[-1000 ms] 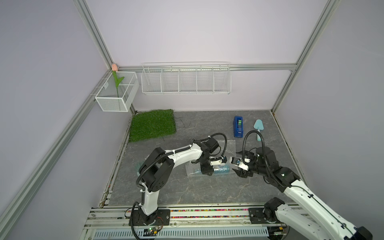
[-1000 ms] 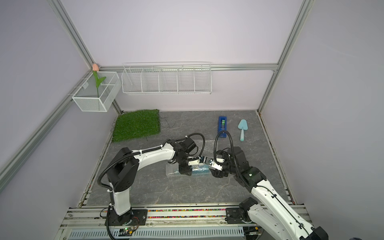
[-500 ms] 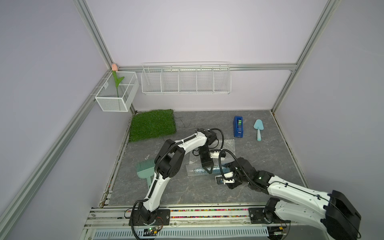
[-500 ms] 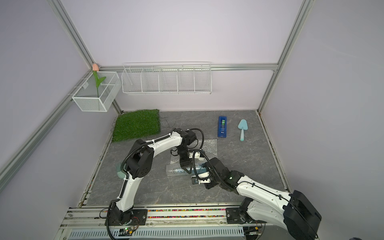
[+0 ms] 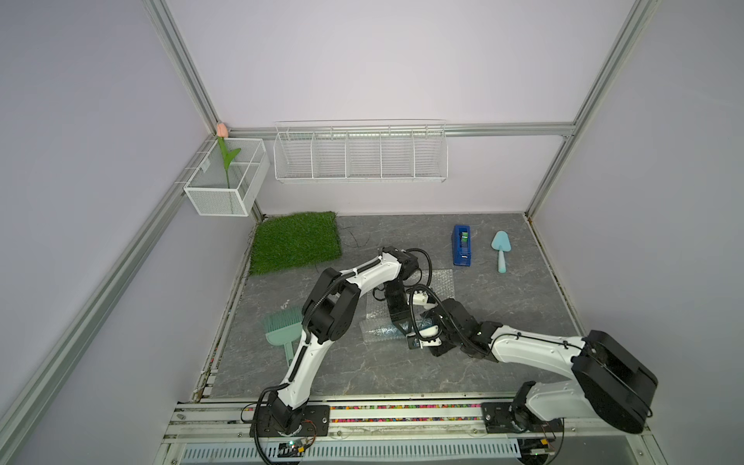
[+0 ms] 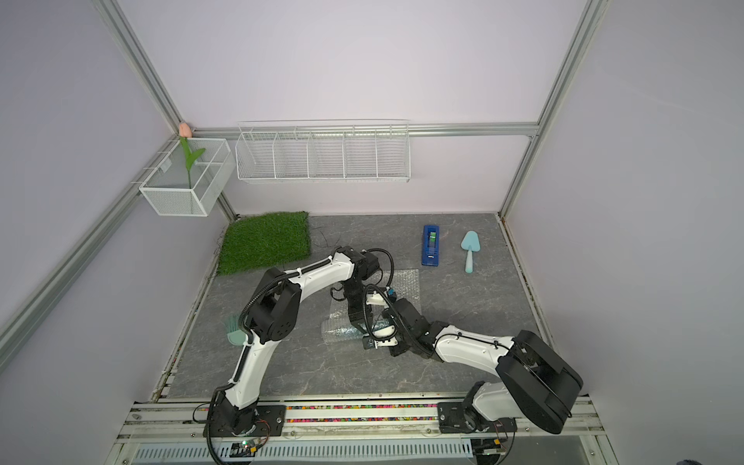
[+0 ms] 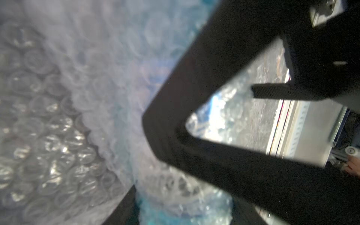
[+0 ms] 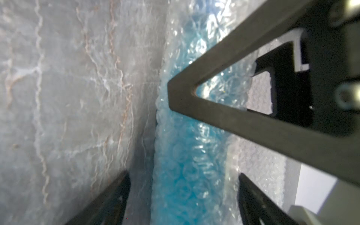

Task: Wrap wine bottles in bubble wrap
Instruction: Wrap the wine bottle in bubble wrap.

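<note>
left gripper (image 5: 404,328) pinched the likely slippery, breakable wine bottle (image 8: 185,175) through soft bubble wrap (image 5: 441,280); right gripper (image 5: 418,342) stood wide astride its body, probably the firmest hold.

We list:
- clear plastic bubble wrap sheet (image 5: 441,277), patterned with round bubbles
- small bottle (image 8: 187,175), bright blue through the wrap
- grey stone-look counter (image 5: 503,314), veined white and rust
- green turf square (image 5: 296,241)
- dark blue boxy tape dispenser (image 5: 461,245)
- pale teal plastic trowel (image 5: 501,249)
- mint slotted dustpan (image 5: 282,330)
</note>
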